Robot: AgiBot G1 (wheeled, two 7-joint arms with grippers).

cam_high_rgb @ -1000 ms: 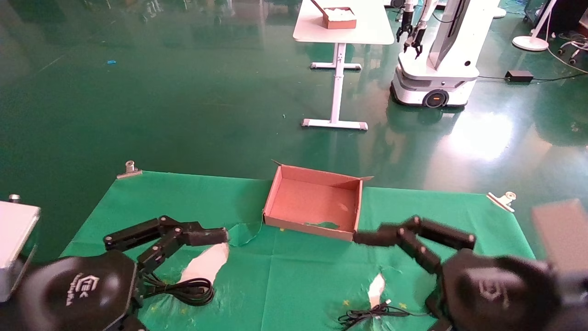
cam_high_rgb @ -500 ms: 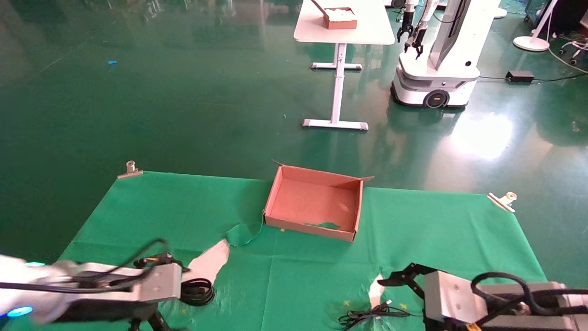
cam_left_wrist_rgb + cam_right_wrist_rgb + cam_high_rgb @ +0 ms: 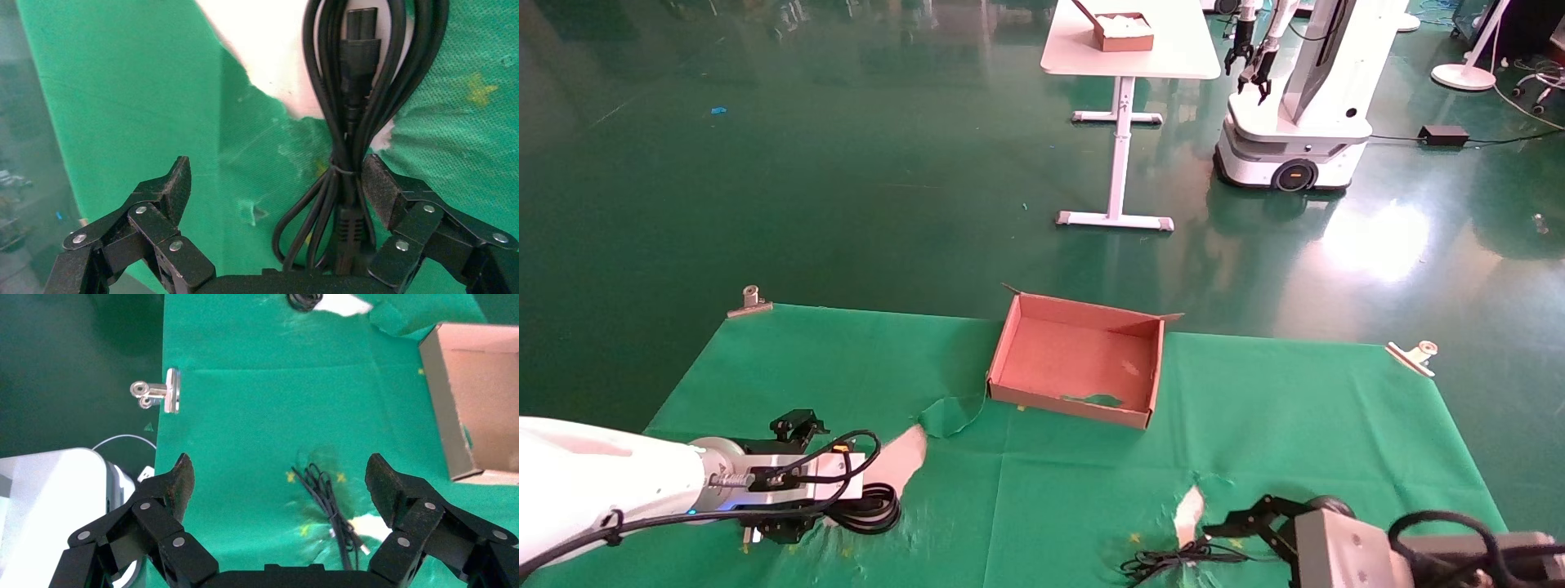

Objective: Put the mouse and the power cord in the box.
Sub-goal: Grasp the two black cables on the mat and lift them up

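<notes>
Now the left gripper hangs wide open over the cord, one finger just beside its bundled loops. Right gripper gapes empty above a thin cable. Box sits empty between them.

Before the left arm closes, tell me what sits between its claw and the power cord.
Nothing visible does. The left claw is open directly over the power cord, whose bundled loops already lie between its fingers on the green cloth.
</notes>
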